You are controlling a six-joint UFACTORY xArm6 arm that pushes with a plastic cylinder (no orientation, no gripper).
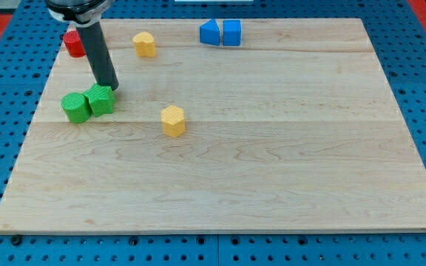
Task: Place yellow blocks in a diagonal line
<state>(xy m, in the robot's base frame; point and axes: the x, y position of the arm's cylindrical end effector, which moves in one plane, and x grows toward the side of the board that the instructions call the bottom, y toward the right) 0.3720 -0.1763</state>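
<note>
Two yellow blocks lie on the wooden board (pixel 272 162). One yellow block (pixel 145 44), with a rounded top, sits near the view's top left. The other, a yellow hexagonal block (pixel 173 120), sits lower, left of the middle. My tip (pixel 112 89) rests at the left side, touching or just above the upper right corner of a green star-shaped block (pixel 100 100). The tip is left of both yellow blocks and apart from them.
A green round block (pixel 75 108) touches the green star block on its left. A red block (pixel 74 43) sits at the top left corner, partly behind the rod. Two blue blocks (pixel 210 32) (pixel 231 32) sit side by side at the top middle.
</note>
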